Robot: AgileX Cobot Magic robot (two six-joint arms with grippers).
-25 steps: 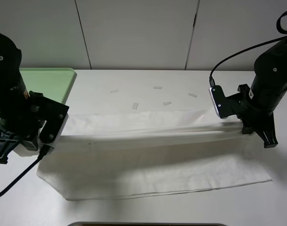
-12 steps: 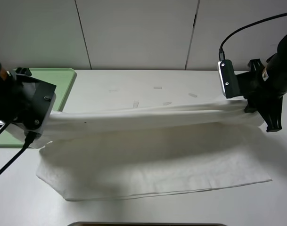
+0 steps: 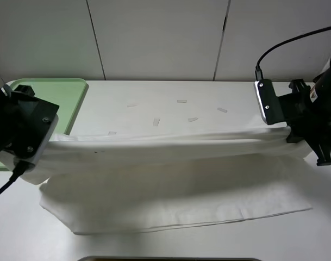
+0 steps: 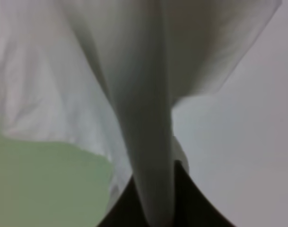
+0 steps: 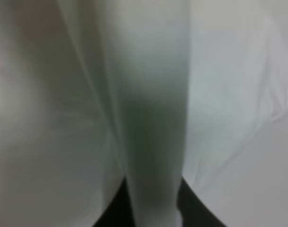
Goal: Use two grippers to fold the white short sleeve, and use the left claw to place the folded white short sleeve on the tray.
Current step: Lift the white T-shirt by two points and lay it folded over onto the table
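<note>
The white short sleeve (image 3: 170,190) lies spread over the table, with one long edge (image 3: 165,144) lifted and stretched taut between the two arms. At the left end of that edge, my left gripper (image 4: 154,208) is shut on a bunched fold of the shirt (image 4: 148,118); its arm (image 3: 18,130) hangs beside the tray. At the right end, my right gripper (image 5: 153,208) is shut on the shirt (image 5: 148,94), below its arm (image 3: 312,114). The pale green tray (image 3: 51,92) sits at the far left corner, partly hidden by the left arm, and it appears under the cloth as the tray (image 4: 39,189).
Several small white tape strips (image 3: 181,101) are scattered on the white table (image 3: 154,92) beyond the shirt. A dark object's rim (image 3: 170,259) shows at the near edge. A panelled wall stands behind the table.
Both grippers have risen from the table with the shirt's edge pinched, pulling it taut in the air, then shifted a little toward the near side.
</note>
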